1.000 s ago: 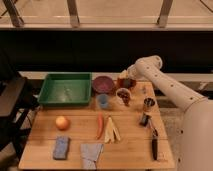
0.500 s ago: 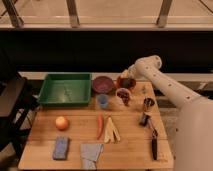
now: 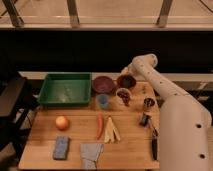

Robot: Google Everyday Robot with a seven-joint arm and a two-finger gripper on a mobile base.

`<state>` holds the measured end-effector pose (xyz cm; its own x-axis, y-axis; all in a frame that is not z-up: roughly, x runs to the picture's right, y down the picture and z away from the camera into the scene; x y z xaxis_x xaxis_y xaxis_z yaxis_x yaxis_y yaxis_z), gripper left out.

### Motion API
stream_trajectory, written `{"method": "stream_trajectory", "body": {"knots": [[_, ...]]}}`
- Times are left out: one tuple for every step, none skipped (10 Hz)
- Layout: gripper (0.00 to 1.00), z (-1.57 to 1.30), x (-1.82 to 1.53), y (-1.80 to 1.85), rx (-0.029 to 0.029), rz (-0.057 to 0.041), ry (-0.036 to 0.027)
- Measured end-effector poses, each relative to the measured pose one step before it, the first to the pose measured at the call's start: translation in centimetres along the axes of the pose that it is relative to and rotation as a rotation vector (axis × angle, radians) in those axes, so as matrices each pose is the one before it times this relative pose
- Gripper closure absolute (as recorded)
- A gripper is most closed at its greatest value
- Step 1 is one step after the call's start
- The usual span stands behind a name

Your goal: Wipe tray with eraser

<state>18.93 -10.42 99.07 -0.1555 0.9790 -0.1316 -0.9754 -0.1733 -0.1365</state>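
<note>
The end effector (image 3: 125, 74) hangs released by the dark red bowl (image 3: 127, 82) at the back of the bench (image 3: 75, 131). The eraser (image 3: 145, 119) lies well right of the green tray (image 3: 65, 91).

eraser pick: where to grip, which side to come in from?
Probably pinch the eraser across its narrow sides, straight from above: a low block lying flat on the table, with a cup close behind and a dark tool in front. End effector hangs open at the back, by the dark red bowl.
</note>
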Motion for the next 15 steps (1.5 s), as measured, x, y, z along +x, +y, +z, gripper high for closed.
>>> {"method": "stream_trajectory", "body": {"knots": [[0.35, 0.368, 0.257, -0.080, -0.00132, 0.00777, 0.00727], [0.35, 0.266, 0.207, -0.209, -0.00112, 0.00810, 0.00659], [0.35, 0.322, 0.205, -0.211, -0.00372, 0.00880, 0.00788], [0.37, 0.429, 0.267, -0.072, -0.00740, 0.01035, 0.01116], [0.45, 0.354, 0.245, -0.047, -0.00637, 0.01099, 0.00931], [0.54, 0.182, 0.084, 0.022, -0.00449, 0.00468, 0.00464], [0.64, 0.053, 0.110, -0.044, -0.00357, 0.00383, 0.00315], [0.74, -0.019, 0.080, 0.088, -0.00477, 0.00233, 0.00103], [0.84, -0.124, 0.045, 0.139, -0.00542, 0.00043, -0.00139], [0.94, -0.168, 0.006, 0.234, -0.00549, -0.00102, -0.00312], [1.00, -0.311, -0.084, 0.297, -0.00636, -0.00218, -0.00699], [1.00, -0.520, -0.312, 0.113, -0.00163, -0.00324, -0.01231], [1.00, -0.848, -0.574, 0.212, -0.00196, -0.00673, -0.01897], [1.00, -1.139, -0.785, 0.366, -0.00398, -0.01005, -0.02487], [1.00, -1.177, -0.833, 0.478, -0.00656, -0.01231, -0.02659]]}}
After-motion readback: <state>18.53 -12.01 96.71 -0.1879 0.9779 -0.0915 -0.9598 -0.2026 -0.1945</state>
